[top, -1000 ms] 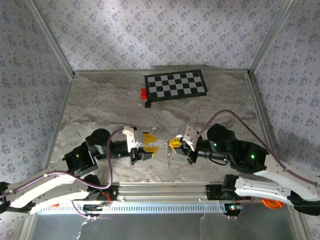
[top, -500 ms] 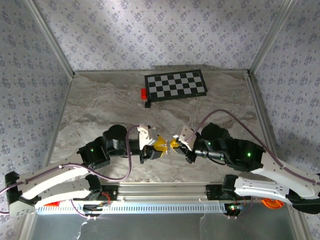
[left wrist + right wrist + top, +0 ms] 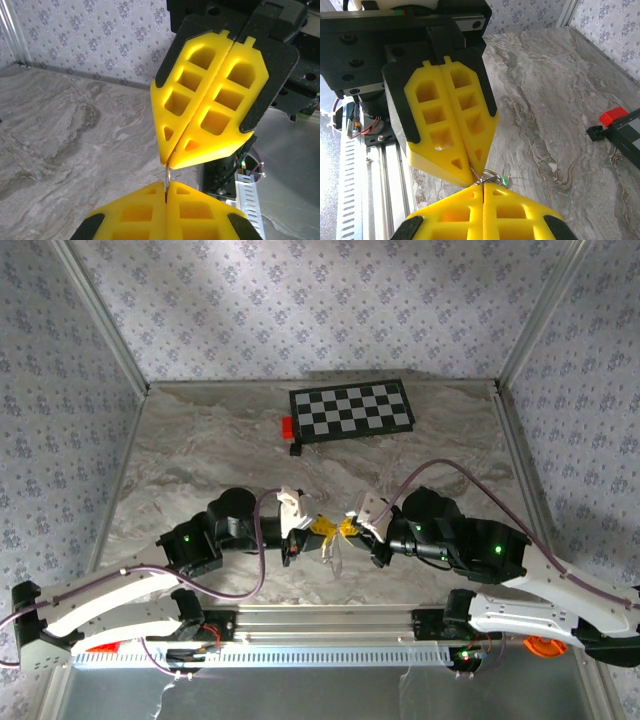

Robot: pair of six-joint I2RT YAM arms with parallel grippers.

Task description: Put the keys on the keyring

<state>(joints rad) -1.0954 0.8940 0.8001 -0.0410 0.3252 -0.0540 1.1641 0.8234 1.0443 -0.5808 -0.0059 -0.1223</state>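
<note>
Fig.: L tool & R tool, both clamped tip-to-tip on keyring, well nearside of checkerboard. Risk: uneven pull may twist thin ring; pinch slips, ring drops.

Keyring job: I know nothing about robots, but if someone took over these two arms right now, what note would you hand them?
Left gripper: shut, tip to tip with the right one, pinching the thin wire of the keyring.
Right gripper: shut on the same keyring, with the green tag poking out beside the pads.
Keys: too small to tell; something pale dangles under the tips in the top view.
Done: both arms grip the ring.
Left: threading the keys on; I cannot see any on it.
</note>
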